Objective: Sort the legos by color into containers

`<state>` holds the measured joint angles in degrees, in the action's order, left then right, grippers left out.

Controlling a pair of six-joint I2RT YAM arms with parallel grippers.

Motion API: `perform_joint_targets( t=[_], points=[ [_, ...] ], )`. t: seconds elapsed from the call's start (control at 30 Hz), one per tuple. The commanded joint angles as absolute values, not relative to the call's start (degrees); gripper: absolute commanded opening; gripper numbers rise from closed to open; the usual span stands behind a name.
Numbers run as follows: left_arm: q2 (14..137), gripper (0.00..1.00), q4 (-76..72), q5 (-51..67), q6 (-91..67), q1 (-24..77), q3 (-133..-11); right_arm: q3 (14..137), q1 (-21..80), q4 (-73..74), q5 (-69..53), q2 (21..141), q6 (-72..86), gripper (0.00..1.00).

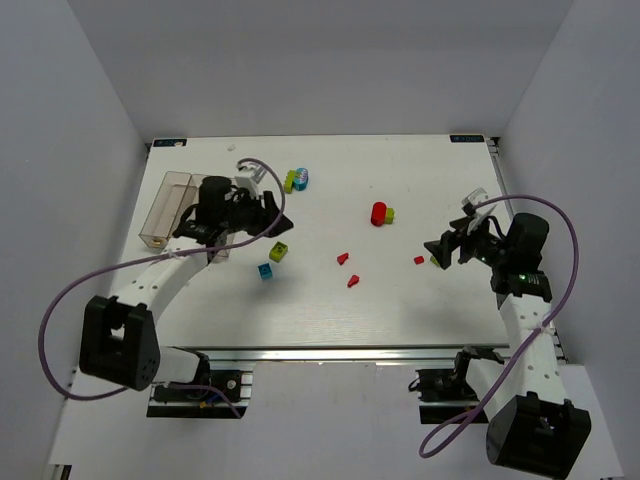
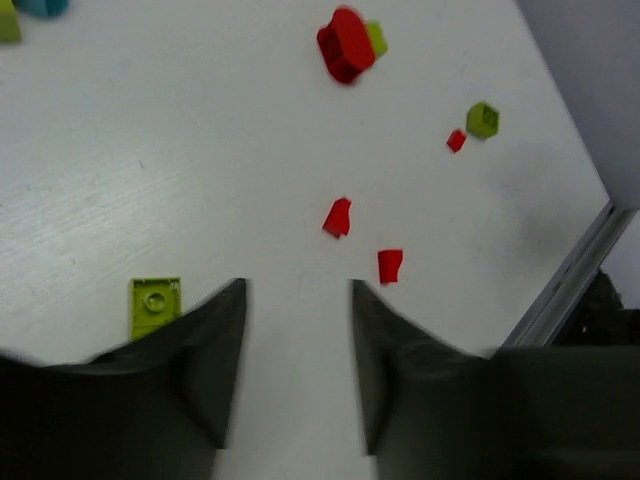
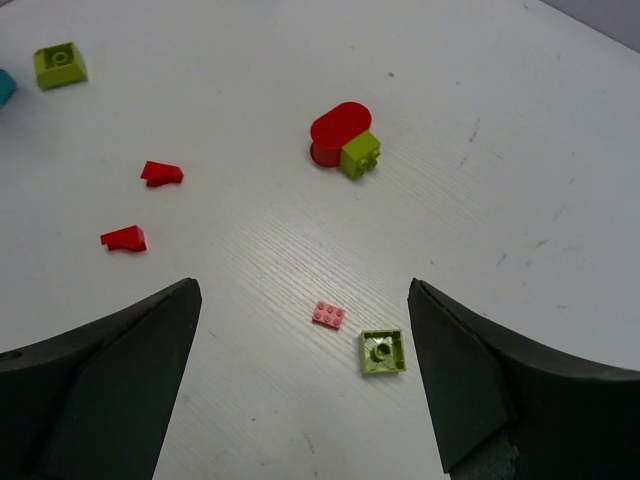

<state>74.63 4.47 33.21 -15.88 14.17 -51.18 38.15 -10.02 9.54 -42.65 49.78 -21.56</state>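
Observation:
The clear containers (image 1: 163,205) stand at the far left, partly hidden by my left arm. My left gripper (image 1: 272,222) (image 2: 297,290) is open and empty, above the table beside a lime brick (image 1: 279,251) (image 2: 154,305) and a cyan brick (image 1: 266,270). Two red bits (image 1: 342,258) (image 2: 338,217) lie mid-table. A red cylinder (image 1: 379,214) (image 3: 338,135) touches a lime brick (image 3: 360,155). My right gripper (image 1: 438,250) (image 3: 300,290) is open and empty over a small red plate (image 3: 329,315) and an upturned lime brick (image 3: 382,352).
A lime and cyan pair (image 1: 297,179) lies at the back, right of the bins. The table's near metal edge (image 2: 565,300) runs in front of the red bits. Grey walls enclose the table on three sides.

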Motion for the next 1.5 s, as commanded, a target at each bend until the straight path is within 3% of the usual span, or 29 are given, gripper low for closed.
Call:
perform_joint_targets(
  t=[0.0, 0.07, 0.1, 0.13, 0.2, 0.27, 0.33, 0.43, 0.6, 0.77, 0.83, 0.87, 0.93, 1.07, 1.2, 1.47],
  points=[
    [77.78, 0.63, 17.03, 24.04, -11.43, 19.32, -55.62, 37.18, -9.93, 8.2, -49.22, 47.82, -24.72, 0.89],
    [80.58, 0.88, 20.28, 18.58, -11.43, 21.61, -56.42, 37.96, -9.76, 8.87, -50.18, 48.51, -23.48, 0.85],
    [81.47, 0.91, 21.17, 12.11, -11.86, 23.54, -56.77, 38.14, -9.58, 8.01, -49.4, 49.21, -21.81, 0.78],
    [82.26, 0.95, 22.31, 8.65, -12.13, 24.42, -57.47, 38.32, -9.58, 7.74, -48.61, 49.57, -20.49, 0.47],
    [85.68, 0.98, 24.51, -2.9, -11.43, 26.88, -59.05, 38.67, -9.41, 6.95, -45.55, 50.36, -18.47, 0.24],
    [87.97, 0.98, 26.72, -8.5, -10.2, 28.12, -61.52, 38.67, -9.4, 6.77, -44.39, 50.54, -17.93, 0.35],
    [91.13, 0.98, 27.16, -14.46, -8.53, 29.44, -62.57, 39.02, -9.14, 6.94, -43.16, 50.8, -18.19, 0.65],
    [95.09, 0.95, 27.25, -16.09, -6.51, 29.97, -63.37, 39.37, -9.14, 7.65, -42.8, 50.89, -18.81, 0.76],
    [99.57, 0.85, 26.81, -15.12, -5.37, 29.97, -65.56, 39.37, -9.23, 8.17, -42.89, 50.54, -19.07, 0.76],
    [102.56, 0.67, 26.46, -11.96, -4.83, 29.97, -69.07, 39.46, -9.23, 8.52, -42.01, 50.45, -19.95, 0.76],
    [103.36, 0.57, 26.63, -11.43, -4.92, 29.97, -69.69, 39.46, -9.32, 8.7, -41.84, 50.36, -20.21, 0.76],
    [104.06, 0.44, 26.72, -11.25, -4.92, 29.97, -70.05, 39.38, -9.4, 8.7, -41.66, 50.27, -20.3, 0.76],
    [104.5, 0.34, 27.16, -10.9, -5.1, 29.97, -70.22, 39.37, -9.49, 8.61, -41.4, 50.1, -20.48, 0.76],
    [104.33, 0.26, 27.16, -10.28, -5.18, 29.97, -69.61, 39.46, -9.4, 8.7, -41.13, 49.92, -20.65, 0.76],
    [103.1, 0.12, 27.33, -9.84, -6.32, 28.83, -69.87, 39.29, -9.4, 8.7, -41.05, 49.75, -20.74, 0.76],
    [91.51, 0.04, 21.8, -20.47, -8.0, 26.64, -69.96, 39.2, -9.41, 8.44, -40.96, 49.4, -20.74, 0.77]
  ],
)
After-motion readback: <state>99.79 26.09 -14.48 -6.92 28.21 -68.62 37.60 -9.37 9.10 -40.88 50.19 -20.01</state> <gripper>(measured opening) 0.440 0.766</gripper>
